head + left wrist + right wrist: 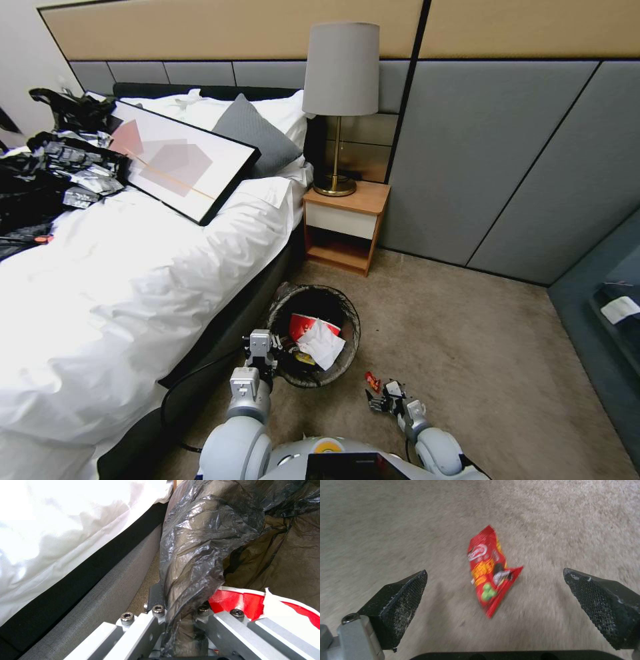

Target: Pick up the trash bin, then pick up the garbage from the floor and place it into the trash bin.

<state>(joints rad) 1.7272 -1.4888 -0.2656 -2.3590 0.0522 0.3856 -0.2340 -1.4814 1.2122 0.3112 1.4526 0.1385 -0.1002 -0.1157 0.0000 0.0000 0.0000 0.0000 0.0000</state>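
Below — crinkly red wrapper (490,576), carpeted.

A hotel-like bedroom: white-sheeted bed (133,280), wooden nightstand (345,227) with lamp (341,87), padded wall panels (507,167), carpet (480,347).

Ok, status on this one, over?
Left claw shut on trash bin rim beside bed. Right claw open over red wrapper on carpet. Nothing blocking.

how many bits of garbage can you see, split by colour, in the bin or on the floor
red: 2, a paper container in the trash bin and a wrapper on the carpet between the right gripper's open fingers
white: 1, tissue in the bin
yellow: 1, wrapper in the bin
total: 4
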